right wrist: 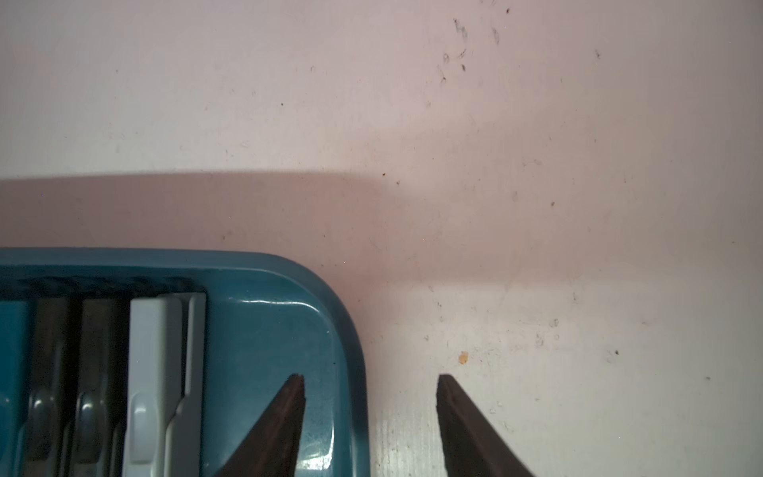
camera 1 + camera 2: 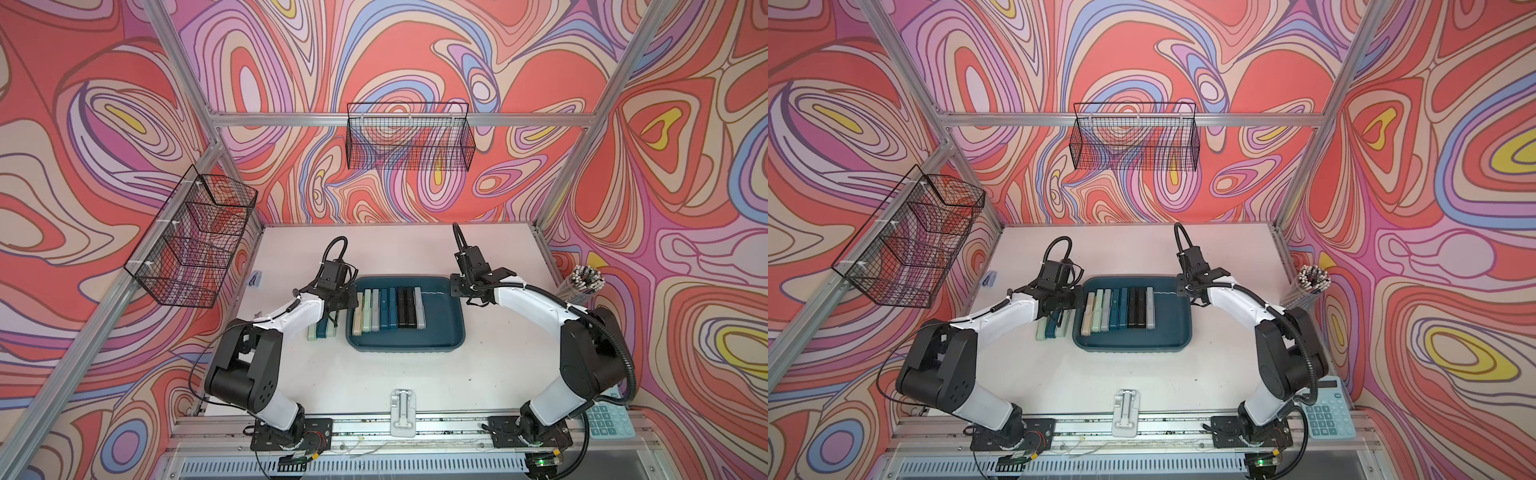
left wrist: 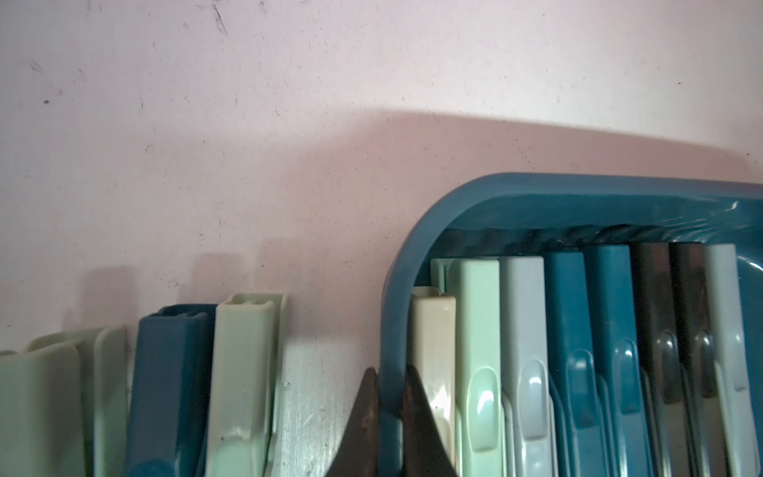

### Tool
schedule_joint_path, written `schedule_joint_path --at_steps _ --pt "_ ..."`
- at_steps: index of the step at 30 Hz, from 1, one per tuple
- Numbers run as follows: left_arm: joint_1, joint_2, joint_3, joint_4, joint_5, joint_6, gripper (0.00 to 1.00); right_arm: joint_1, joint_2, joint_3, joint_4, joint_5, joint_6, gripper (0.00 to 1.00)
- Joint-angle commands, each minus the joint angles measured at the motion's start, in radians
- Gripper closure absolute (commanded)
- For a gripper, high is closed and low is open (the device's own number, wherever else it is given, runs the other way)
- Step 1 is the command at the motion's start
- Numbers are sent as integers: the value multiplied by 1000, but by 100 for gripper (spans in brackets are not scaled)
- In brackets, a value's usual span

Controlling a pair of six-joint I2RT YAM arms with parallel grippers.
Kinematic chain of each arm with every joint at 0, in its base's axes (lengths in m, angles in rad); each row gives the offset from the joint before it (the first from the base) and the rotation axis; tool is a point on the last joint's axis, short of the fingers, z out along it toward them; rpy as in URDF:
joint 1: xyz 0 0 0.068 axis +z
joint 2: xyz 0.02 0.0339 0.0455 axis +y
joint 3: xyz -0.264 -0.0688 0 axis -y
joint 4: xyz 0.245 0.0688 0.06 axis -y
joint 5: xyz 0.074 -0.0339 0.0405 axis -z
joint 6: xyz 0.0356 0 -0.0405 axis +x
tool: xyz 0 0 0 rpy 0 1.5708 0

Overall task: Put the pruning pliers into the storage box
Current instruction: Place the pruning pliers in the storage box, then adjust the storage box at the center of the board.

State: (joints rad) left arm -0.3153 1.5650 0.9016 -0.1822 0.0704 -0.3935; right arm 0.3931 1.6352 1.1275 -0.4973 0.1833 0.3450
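1. Left gripper is pinching the storage box by its left wall, jaws almost together with the rim between them. The loose pruning pliers are lying on the table just outside that wall, right beside this gripper.
2. These loose tools are pointing their long axes toward the back wall, parallel to the box's short sides. The left arm is sitting far nearer to them, though I judge it must let go of the rim first.
3. Right gripper is standing partly spread astride the box's right rim, one finger inside and one outside, gripping nothing, well apart from the loose tools.
4. Counting: eight boxed pliers are lying side by side, namely one cream, one pale green, two grey, two teal and two black. Three are showing outside, and the arm may be hiding more.
5. Further out, two wire baskets are hanging on the walls. One small blue gadget and one calculator are sitting at the table's edges.
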Motion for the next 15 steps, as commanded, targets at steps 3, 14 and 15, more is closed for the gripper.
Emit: schedule_joint_path --at_steps 3,14,15 --pt "-8 -1 29 0 6 -2 91 -3 23 -50 2 -33 -30 50" --pt "-6 -28 24 -26 -24 6 80 -51 45 -87 71 -33 -27 82" --pt "-6 -31 21 -28 -24 2 77 -60 42 -90 72 -34 -31 84"
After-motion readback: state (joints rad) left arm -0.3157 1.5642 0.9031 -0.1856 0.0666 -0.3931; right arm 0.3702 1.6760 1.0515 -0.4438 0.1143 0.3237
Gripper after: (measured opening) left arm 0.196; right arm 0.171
